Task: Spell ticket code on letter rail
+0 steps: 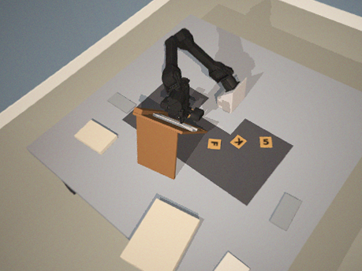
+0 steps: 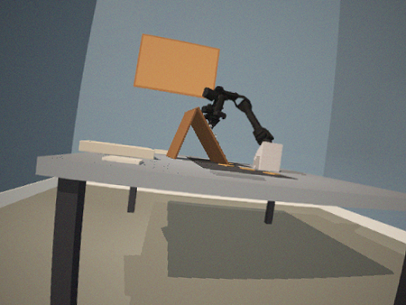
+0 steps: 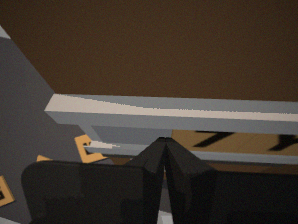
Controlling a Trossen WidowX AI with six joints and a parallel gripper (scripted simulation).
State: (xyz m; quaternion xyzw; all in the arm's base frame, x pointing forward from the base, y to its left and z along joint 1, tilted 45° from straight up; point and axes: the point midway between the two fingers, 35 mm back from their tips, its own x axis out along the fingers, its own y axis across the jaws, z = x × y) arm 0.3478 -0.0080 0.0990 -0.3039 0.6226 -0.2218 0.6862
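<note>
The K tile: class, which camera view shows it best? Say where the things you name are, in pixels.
The top view: it shows the K tile [image 1: 238, 142] whole, its letter readable, between the F and 5 tiles. The exterior view shows only thin orange edges; the wrist view, partial tiles, none identifiable as K.

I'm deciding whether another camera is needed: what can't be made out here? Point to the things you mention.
- Letters on the tile in the rail [image 3: 260, 142]: wrist view, cut by the rail's lip and frame edge.
- Rail's far end: wrist view, outside the frame.
- Ticket's code: no readable print in any view.
- Tile letters, exterior view: seen edge-on.
</note>
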